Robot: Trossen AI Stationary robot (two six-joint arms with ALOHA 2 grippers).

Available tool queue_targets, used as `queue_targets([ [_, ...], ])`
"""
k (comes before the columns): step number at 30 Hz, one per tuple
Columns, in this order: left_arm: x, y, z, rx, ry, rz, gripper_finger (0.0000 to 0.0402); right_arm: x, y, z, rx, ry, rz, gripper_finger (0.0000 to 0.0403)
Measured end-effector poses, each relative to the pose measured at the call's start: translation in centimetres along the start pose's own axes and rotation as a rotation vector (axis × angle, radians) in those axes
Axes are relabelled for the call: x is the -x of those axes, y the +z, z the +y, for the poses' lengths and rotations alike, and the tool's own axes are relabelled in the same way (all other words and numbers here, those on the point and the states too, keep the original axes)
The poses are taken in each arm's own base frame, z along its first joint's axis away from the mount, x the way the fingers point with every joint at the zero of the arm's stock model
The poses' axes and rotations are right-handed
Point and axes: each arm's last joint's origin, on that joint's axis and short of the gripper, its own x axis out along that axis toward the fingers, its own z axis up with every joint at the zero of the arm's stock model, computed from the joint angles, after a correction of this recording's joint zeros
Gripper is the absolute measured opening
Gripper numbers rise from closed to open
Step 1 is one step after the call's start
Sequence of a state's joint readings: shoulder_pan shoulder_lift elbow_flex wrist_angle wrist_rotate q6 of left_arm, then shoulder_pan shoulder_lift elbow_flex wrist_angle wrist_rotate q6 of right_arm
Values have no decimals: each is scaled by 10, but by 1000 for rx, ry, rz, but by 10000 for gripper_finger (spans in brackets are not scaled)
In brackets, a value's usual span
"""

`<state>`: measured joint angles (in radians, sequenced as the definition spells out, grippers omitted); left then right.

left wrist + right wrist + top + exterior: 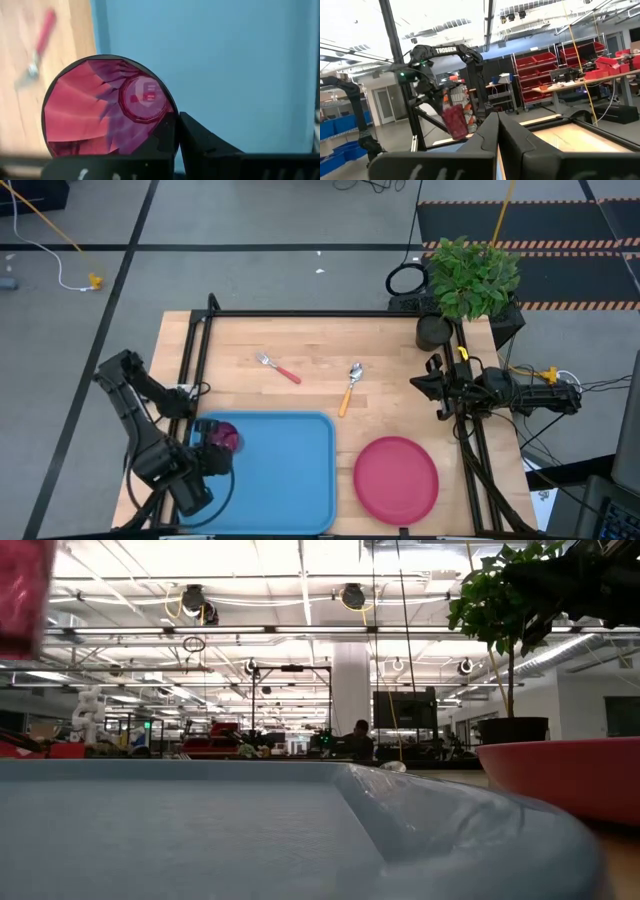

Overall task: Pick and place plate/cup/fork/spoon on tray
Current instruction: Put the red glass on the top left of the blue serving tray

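Note:
The dark red cup (226, 437) hangs in my left gripper (212, 448) above the left part of the light blue tray (285, 475). In the low view the cup (22, 595) shows high above the tray (250, 830). In the left wrist view I look into the cup's open mouth (107, 107). The pink-red plate (396, 478) lies flat on the table right of the tray. The fork (278, 367) and the spoon (350, 386) lie on the wood beyond the tray. My right gripper (415, 383) is shut and empty at the table's right side. My left gripper holds the cup by its rim (167, 117), with one finger (160, 145) inside the cup and one finger (205, 147) outside its wall. The fingers come from above, pointing down. The cup hangs upright, mouth up, lifted clear of the tray.
A potted plant (472, 280) in a black pot stands at the table's far right corner. A black frame (200, 340) runs along the table's left, far and right edges. Bare wood lies between the tray and the far edge.

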<state>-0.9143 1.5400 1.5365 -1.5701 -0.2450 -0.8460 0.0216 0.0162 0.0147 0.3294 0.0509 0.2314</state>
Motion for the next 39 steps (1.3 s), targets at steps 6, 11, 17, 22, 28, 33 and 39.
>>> queue_targets([
  [6, -18, -22, 18, 98, 37, 54, 14, 0, 0, 0, 0, 0, 5, 0],
  [11, -36, -42, 34, 184, 10, 51, 8, 0, -1, 0, 0, 2, 6, 0],
  [17, -56, -60, 47, 243, -26, 25, 15, 0, -1, 0, 0, 2, 8, 0],
  [22, -74, -72, 52, 246, -33, 48, 8, 0, -1, 0, 0, 2, 7, 0],
  [28, -92, -77, 50, 243, -57, 38, 19, 0, -1, 0, 0, 2, 7, 0],
  [33, -94, -78, 51, 244, -46, 32, 14, 0, -1, 0, 0, 2, 6, 0],
  [39, -97, -79, 52, 279, -31, 49, 45, 0, 0, 0, -1, 3, 5, 0],
])
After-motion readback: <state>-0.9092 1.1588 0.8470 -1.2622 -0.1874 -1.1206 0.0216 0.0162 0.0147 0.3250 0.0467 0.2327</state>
